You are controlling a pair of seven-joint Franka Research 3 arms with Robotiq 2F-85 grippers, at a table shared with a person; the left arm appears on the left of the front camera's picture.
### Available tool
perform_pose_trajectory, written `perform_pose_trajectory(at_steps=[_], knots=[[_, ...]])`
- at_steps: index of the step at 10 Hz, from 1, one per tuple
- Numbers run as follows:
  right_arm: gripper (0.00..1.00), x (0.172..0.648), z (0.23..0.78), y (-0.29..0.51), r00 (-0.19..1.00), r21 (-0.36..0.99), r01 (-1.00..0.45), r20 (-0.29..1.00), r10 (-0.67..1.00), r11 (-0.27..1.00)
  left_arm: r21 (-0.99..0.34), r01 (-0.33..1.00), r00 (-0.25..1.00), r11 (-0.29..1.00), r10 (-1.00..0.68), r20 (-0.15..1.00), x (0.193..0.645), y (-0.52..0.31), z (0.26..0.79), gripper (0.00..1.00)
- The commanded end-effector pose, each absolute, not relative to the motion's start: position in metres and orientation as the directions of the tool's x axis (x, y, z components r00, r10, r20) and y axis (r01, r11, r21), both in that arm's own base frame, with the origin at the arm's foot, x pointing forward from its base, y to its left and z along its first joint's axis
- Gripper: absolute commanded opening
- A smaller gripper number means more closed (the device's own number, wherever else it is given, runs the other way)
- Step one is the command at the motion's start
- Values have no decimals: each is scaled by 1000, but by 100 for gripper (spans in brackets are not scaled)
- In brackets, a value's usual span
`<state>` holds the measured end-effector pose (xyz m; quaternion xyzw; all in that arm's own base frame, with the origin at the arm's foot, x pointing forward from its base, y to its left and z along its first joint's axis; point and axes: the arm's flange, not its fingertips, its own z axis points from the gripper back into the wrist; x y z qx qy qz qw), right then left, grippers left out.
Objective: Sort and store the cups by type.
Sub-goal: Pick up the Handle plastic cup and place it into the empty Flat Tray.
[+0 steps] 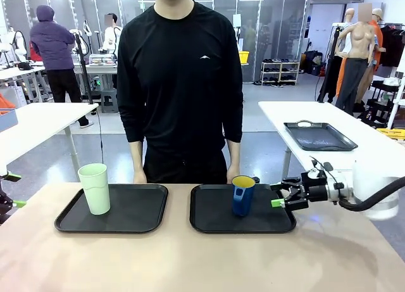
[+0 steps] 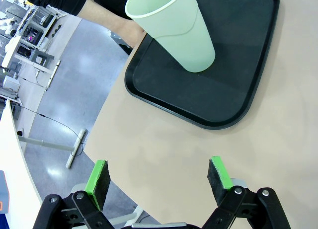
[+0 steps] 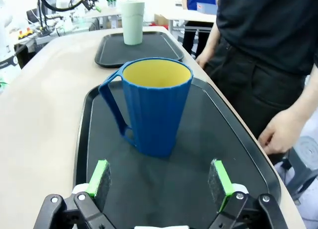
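A tall mint-green tumbler (image 1: 93,188) stands upright on the left black tray (image 1: 136,216). A dark blue mug (image 1: 242,195) with a yellow inside stands on the right black tray (image 1: 215,219). My right gripper (image 1: 278,196) is open, level with the mug and just to its right. In the right wrist view the mug (image 3: 154,105) stands a short way ahead of the open gripper (image 3: 159,182), handle to the picture's left. My left gripper (image 1: 17,190) is at the table's left edge, open and empty. Its wrist view shows the gripper (image 2: 159,177) well short of the tumbler (image 2: 174,30).
A person in black stands at the far edge, hands (image 1: 139,177) resting near the trays; one hand (image 3: 278,134) is close to the right tray's rim. A white table with another black tray (image 1: 319,137) stands behind on the right. The near tabletop (image 1: 190,260) is bare.
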<state>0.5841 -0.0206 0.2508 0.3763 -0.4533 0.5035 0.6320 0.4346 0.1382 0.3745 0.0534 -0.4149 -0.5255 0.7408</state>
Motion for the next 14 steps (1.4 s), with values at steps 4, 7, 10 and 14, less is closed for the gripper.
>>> perform_pose_trajectory(at_steps=[4,7,10,14], knots=[[100,559,283,-31,184,41,-945,888,422,326,521,734,96,436,-826,555,434,138,377,100],[100,568,274,-32,114,7,-964,914,390,266,521,734,96,436,-826,555,434,138,377,100],[100,568,274,-32,114,7,-964,914,390,266,521,734,96,436,-826,555,434,138,377,100],[100,568,274,-32,114,7,-964,914,390,266,521,734,96,436,-826,555,434,138,377,100]])
